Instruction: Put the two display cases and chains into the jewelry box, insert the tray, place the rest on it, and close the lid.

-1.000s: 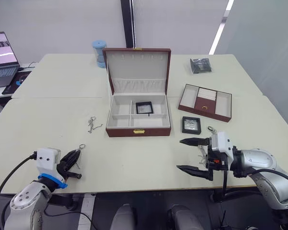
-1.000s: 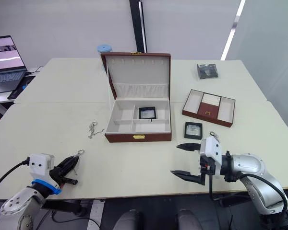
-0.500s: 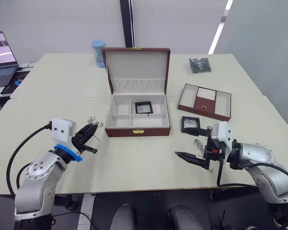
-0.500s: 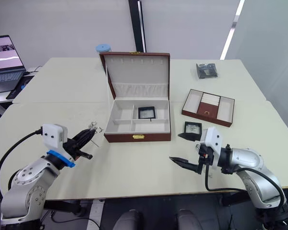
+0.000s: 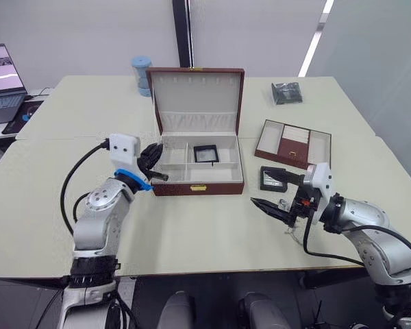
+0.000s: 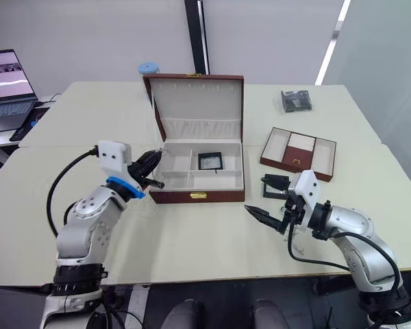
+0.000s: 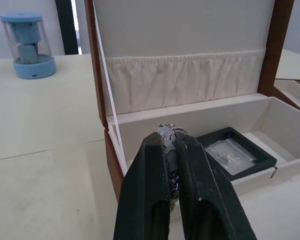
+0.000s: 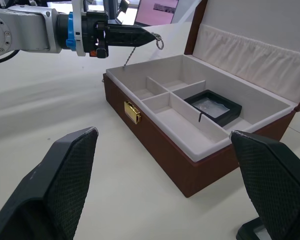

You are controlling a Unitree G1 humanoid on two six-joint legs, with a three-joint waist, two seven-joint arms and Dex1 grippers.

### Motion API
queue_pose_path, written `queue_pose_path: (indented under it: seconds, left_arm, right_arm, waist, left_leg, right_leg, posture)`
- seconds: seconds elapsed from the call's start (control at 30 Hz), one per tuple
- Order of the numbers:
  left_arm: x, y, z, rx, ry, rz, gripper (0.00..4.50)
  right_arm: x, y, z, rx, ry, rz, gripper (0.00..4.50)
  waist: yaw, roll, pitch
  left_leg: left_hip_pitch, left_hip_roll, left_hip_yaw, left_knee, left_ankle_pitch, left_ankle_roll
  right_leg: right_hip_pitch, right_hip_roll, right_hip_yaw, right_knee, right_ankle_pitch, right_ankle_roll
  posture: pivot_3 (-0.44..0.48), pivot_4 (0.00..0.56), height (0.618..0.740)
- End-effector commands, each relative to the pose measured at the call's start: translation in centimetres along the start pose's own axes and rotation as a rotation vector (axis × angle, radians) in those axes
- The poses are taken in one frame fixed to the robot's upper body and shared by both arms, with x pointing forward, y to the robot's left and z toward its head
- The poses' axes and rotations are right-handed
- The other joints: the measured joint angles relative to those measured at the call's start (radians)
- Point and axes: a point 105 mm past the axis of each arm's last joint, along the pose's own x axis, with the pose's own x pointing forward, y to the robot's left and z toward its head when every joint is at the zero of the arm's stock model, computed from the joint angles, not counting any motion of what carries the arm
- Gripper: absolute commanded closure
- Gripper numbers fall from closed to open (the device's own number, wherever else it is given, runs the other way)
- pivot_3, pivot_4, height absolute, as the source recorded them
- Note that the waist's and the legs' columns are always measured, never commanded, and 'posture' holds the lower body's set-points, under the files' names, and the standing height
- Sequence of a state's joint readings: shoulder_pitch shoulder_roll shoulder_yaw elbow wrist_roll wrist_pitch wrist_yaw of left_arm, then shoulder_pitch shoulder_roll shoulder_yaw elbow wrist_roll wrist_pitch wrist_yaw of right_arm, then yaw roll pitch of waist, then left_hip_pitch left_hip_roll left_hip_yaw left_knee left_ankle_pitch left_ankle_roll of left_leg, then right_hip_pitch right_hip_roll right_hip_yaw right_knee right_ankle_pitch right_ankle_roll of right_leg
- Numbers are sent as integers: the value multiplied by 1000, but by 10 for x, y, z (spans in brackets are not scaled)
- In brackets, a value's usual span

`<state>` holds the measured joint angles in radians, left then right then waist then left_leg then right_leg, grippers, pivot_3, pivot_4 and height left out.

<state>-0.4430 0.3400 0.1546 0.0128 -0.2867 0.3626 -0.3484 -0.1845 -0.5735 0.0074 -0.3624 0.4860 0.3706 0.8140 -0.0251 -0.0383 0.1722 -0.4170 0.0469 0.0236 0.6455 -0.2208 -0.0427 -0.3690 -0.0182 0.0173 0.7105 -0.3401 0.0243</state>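
The jewelry box stands open mid-table with its lid upright. One display case lies in a back compartment. The other display case lies on the table right of the box. My left gripper is shut on a thin silver chain, which hangs over the box's left edge. My right gripper is open, low over the table beside the outer case. The tray sits further right.
A blue canister stands behind the box on the left. A black packet lies at the back right. A laptop sits on a side table at far left. Something small and silvery lies by my right gripper.
My left arm has lifted from the table's front edge and swung right, carrying the chain to the box's left side. My right gripper has moved up toward the case on the table.
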Motion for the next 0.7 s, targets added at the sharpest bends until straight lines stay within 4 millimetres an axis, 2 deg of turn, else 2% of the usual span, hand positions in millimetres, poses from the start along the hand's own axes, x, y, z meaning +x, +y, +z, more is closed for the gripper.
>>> queue_pose_path:
  seconds: [0.03, 0.13, 0.23, 0.43, 0.7]
  left_arm:
    - [19, -9, 13, 43, -55, 0, 4478]
    - [33, -16, 14, 44, -60, -7, 4478]
    - [41, -15, 14, 39, -57, 15, 4478]
    - [47, -5, 10, 37, -48, 80, 4478]
    - [49, -8, 4, 27, -25, 83, 4478]
  right_arm:
    - [-2, -7, 12, -39, -43, -47, 0]
    - [-3, -7, 13, -38, -48, -68, 0]
    - [-5, -7, 12, -36, -46, -85, 0]
    - [-9, -5, 12, -29, -42, -107, 0]
    - [-10, -5, 13, -30, -41, -119, 0]
  waist:
    - [2, 0, 0]
    - [0, 0, 0]
    - [-1, 0, 0]
    - [0, 0, 0]
    - [0, 0, 0]
  left_leg:
    - [0, 0, 0, 0, 0, 0]
    - [0, 0, 1, 0, 0, 0]
    - [0, 0, 0, 0, 0, 0]
    - [0, 0, 0, 0, 0, 0]
    - [0, 0, 0, 0, 0, 0]
  right_leg:
    - [0, 0, 0, 0, 0, 0]
    - [0, 0, 1, 0, 0, 0]
    - [0, 0, 0, 0, 0, 0]
    - [0, 0, 0, 0, 0, 0]
    - [0, 0, 0, 0, 0, 0]
  posture:
    - [0, 150, 740]
    - [0, 150, 740]
    - [0, 150, 740]
    - [0, 150, 740]
    - [0, 150, 740]
